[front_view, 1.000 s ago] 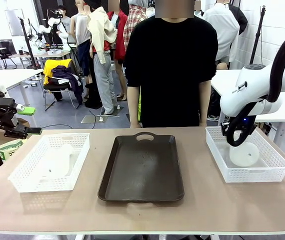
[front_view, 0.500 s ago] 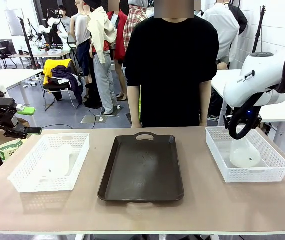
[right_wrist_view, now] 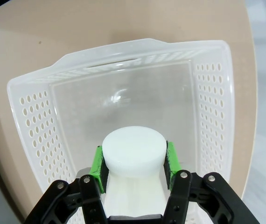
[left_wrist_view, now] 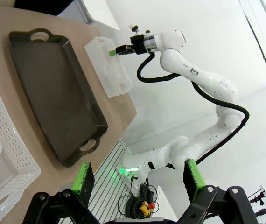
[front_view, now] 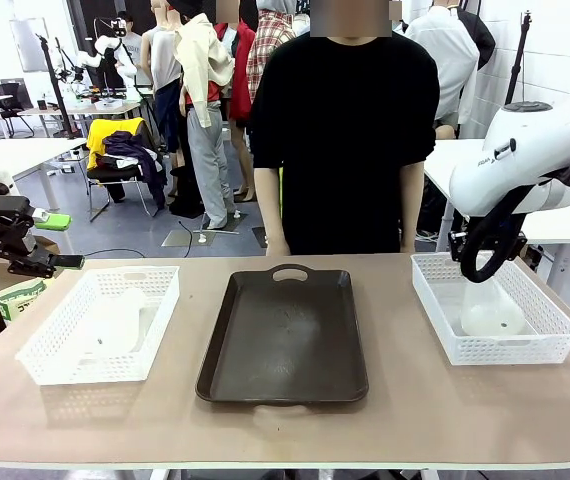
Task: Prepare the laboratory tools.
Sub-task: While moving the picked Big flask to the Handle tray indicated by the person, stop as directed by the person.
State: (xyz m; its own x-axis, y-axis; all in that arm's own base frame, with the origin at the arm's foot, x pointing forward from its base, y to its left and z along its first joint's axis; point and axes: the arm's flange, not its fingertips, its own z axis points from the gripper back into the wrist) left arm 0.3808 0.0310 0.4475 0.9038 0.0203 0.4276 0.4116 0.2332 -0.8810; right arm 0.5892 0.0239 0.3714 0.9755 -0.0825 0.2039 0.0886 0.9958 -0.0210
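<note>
Two translucent milky-white plastic flasks are out. One flask stands roughly upright in the right white lattice basket, base down, its neck pinched by the right gripper fingers and hidden behind the arm. The other flask lies on its side in the left white lattice basket, hazy through the mesh. The left gripper fingers are spread, empty. One dark brown tray sits between the baskets.

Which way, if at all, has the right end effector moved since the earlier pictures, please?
Yes: the right end effector, shut on the flask, has risen and drifted slightly rightward against the right basket in the front view.
</note>
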